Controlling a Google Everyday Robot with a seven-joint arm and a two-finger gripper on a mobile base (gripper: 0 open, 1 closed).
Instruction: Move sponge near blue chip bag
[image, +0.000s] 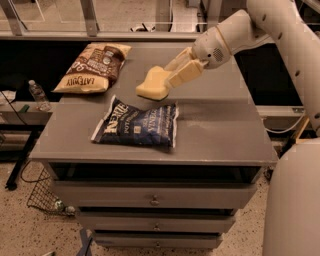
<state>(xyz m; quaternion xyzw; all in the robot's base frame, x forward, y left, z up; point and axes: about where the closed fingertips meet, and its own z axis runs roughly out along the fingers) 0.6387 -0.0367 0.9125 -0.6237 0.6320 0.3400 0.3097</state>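
The pale yellow sponge (152, 85) is being let go by my gripper (167, 77), lifted a little above the grey cabinet top (220, 125). The gripper's cream fingers (184, 73) are opening at the sponge's right side. The dark navy blue chip bag (137, 124) lies flat on the top, just below and in front of the sponge. The sponge hangs over the bag's far edge, apart from it.
A brown and tan chip bag (92, 67) lies at the back left of the top. My white arm (280, 35) reaches in from the upper right. A water bottle (37, 95) stands on a low ledge left of the cabinet. Drawers (155, 197) face front.
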